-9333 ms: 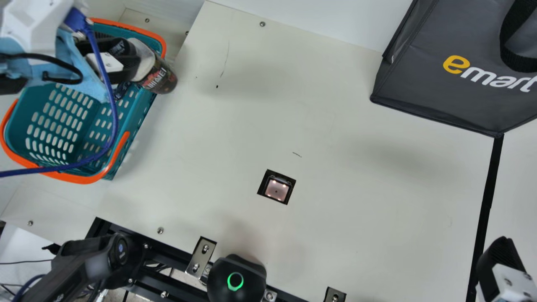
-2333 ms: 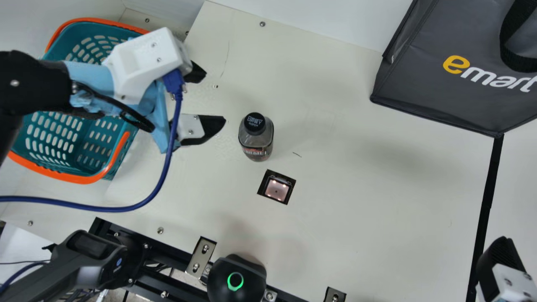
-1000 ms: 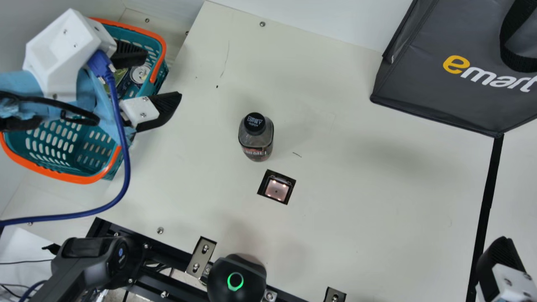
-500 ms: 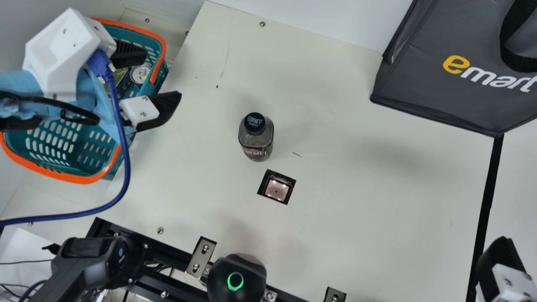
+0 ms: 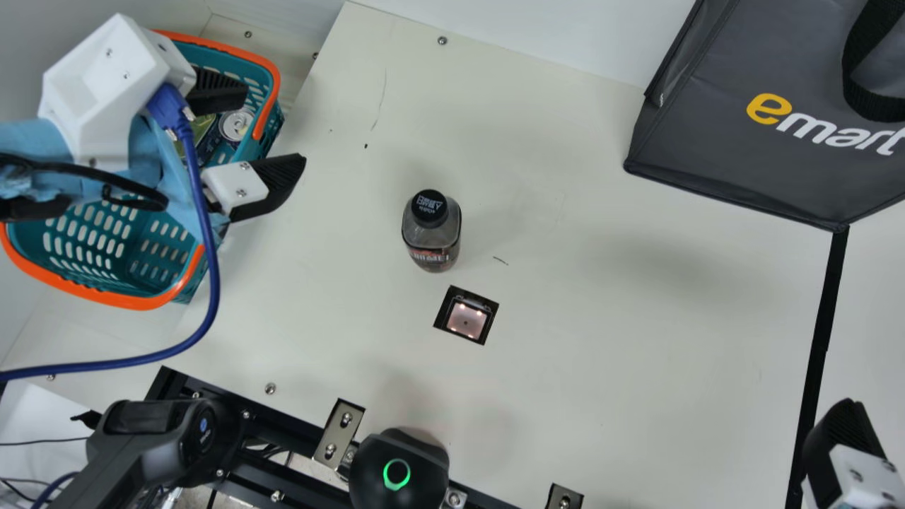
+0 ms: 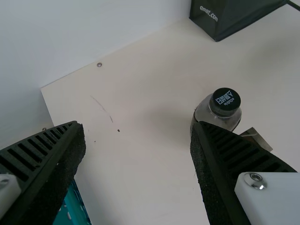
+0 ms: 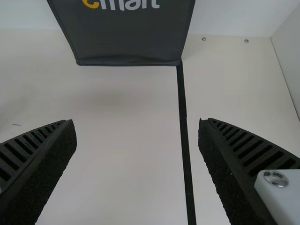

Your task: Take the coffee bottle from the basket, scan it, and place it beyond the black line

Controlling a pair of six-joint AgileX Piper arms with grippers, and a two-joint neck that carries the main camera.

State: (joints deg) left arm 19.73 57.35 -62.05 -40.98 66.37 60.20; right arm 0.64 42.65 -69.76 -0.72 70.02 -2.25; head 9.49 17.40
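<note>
Main view: the coffee bottle stands apart from the left pincer.

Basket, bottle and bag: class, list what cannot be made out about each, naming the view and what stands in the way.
- Basket, full contents: main view, hidden by the left arm.
- Bottle, lower part: left wrist view, behind a finger of the left gripper.
- Bag, top: main view, cut off by the edge.

Main view looks down; wrist views, seemingly slanted, share the bag.
</note>
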